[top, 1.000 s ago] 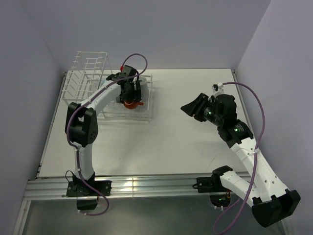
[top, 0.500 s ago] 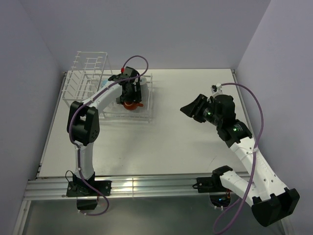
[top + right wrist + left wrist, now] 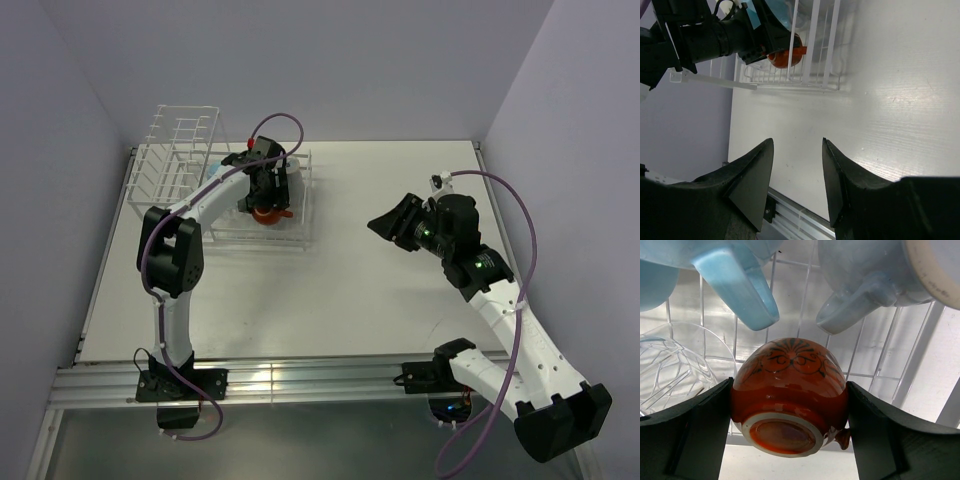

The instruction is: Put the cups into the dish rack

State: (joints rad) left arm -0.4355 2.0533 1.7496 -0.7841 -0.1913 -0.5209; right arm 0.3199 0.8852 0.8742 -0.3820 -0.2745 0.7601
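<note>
White tabletop [image 3: 380,300] is surrounding the dish rack [image 3: 917,355], where the left pincer [image 3: 790,410] is gripping the orange cup [image 3: 790,380], with blue mugs [image 3: 747,290] just beyond its tips and a glass [image 3: 675,365] at its left. Having barely shifted this past second, it is likely settling the cup for release. The right pincer [image 3: 796,142] is idling open and empty.

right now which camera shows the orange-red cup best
The left wrist view: the orange-red cup fills the centre, base toward the camera, clamped in the left gripper. The top external view shows only a small orange patch beneath the gripper in the dish rack; the right wrist view shows a small piece behind rack wires.
</note>
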